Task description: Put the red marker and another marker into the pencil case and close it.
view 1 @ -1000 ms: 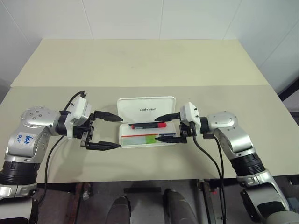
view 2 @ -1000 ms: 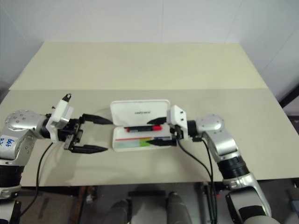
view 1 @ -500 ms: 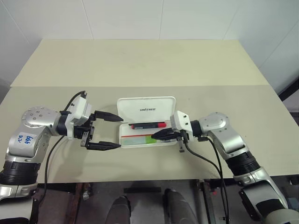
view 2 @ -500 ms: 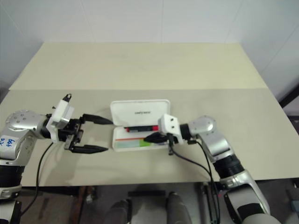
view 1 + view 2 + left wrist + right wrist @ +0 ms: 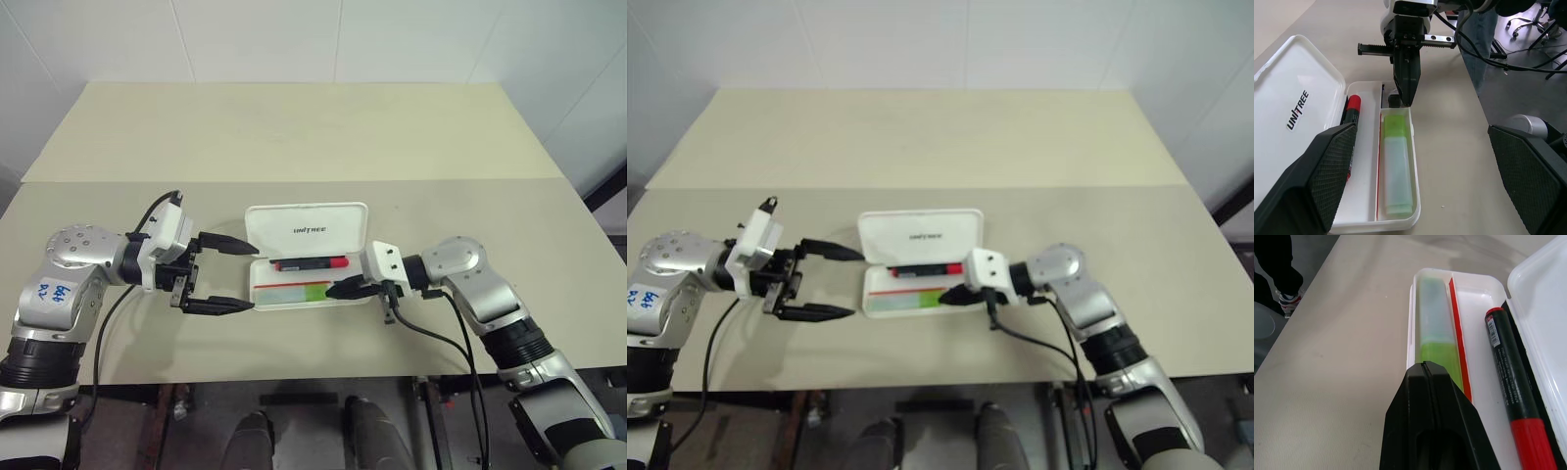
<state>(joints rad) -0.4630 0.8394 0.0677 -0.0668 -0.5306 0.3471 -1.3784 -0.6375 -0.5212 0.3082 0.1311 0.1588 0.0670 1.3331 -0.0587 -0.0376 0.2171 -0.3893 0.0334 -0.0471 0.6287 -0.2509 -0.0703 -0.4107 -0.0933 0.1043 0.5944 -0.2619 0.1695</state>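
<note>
The white hard-plastic pencil case [image 5: 312, 281] lies open on the beige counter [image 5: 294, 137], lid [image 5: 307, 230] raised on the far side. Both items are inside: the black-and-red marker [image 5: 311, 263] in the far compartment, the pale green highlighter [image 5: 291, 292] in the near one. The right end effector [image 5: 342, 288], fingers pressed together and empty, points at the case's right end. The left end effector [image 5: 231, 275] hangs spread wide, empty, just left of the case, probably staged to steady it for closing
</note>
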